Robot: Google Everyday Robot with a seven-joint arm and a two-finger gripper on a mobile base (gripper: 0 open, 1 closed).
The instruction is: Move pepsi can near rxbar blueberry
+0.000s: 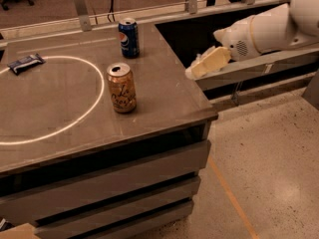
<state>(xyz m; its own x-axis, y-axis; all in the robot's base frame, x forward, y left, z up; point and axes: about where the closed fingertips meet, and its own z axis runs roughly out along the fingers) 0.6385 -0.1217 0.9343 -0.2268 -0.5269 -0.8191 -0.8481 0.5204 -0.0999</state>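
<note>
Camera view, where's the pepsi can (128, 37)?
> 12 o'clock on the counter (164, 103), rxbar blueberry (26, 62) well apart at 9. gripper (197, 71) off the edge at 3, can't tell if spread or closed

1. The dark blue cylindrical pepsi can (128, 38) carries a round red, white and blue logo and has a silver top.
2. The small, flat rxbar blueberry (26, 62) has a dark blue wrapper with white markings.
3. The gold-tan metal can (121, 87) shows darker brown script lettering.
4. The grey-brown table top (164, 83) bears a thin white circle line (94, 103).
5. The pale cream gripper (195, 71), just off the table's right edge, joins a white arm (269, 29).
6. The beige floor (279, 173) is speckled and crossed by an orange stripe (229, 195).
</note>
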